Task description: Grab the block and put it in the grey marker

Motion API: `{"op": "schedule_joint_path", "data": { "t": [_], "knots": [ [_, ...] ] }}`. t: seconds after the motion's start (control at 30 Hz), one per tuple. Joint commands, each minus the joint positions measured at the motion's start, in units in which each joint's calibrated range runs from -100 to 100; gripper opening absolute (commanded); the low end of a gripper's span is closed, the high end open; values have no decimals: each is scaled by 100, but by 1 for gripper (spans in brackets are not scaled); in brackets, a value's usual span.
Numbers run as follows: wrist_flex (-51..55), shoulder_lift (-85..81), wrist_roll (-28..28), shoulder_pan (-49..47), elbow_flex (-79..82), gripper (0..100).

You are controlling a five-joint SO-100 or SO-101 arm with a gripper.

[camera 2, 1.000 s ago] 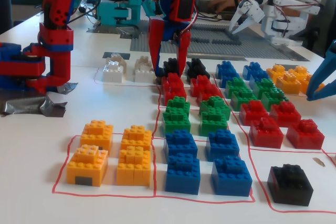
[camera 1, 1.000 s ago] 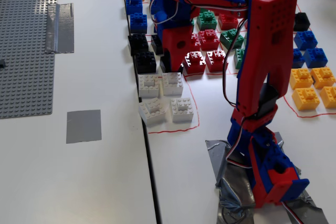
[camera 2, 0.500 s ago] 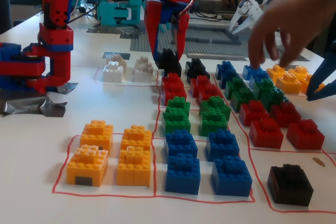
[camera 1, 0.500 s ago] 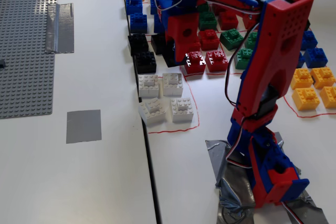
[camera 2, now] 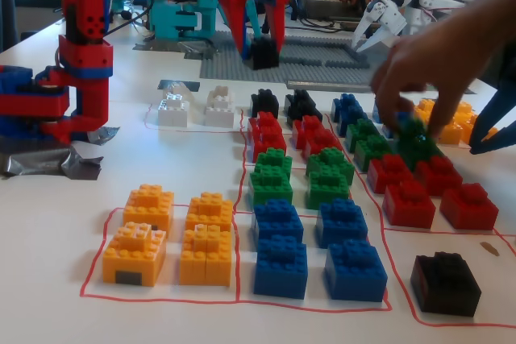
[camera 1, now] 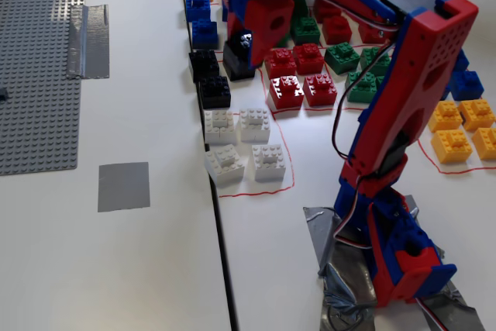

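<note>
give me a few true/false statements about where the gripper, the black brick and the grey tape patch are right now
1. The gripper holds a black brick lifted off the table. True.
2. The held brick already sits on the grey tape patch. False: the patch is bare, and the brick hangs above the brick rows.
3. A person's hand reaches over the green bricks. True.
4. The white bricks are stacked into one tower. False: they lie side by side inside a red outline.
5. The arm's base stands on crumpled silver tape. True.
</note>
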Motion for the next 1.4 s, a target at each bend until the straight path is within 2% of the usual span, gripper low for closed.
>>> {"op": "schedule_joint_path", "data": {
  "t": [0.0,0.63,1.03,1.37],
  "knots": [
    [126,-534,63,-279,-581,0],
    [-158,-229,366,-2477,-727,0],
    [-677,547,899,-3125,-518,0],
    [-775,1388,1123,-3272,-926,0]
  ]
}}
